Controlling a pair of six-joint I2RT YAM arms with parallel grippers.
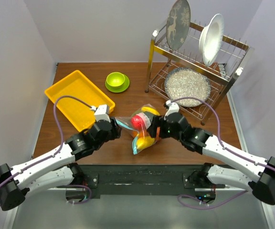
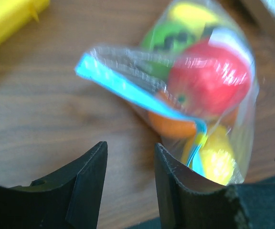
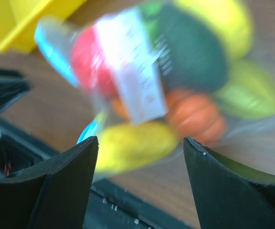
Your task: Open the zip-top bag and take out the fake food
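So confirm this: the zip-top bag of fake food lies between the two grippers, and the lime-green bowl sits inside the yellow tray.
One thing is wrong. The top external view shows the lime-green bowl on the table beside the yellow tray, not inside it. The zip-top bag of fake food does lie between the left gripper and the right gripper.

left end effector (image 2: 130,148) part-open; right end effector (image 3: 141,140) wide open
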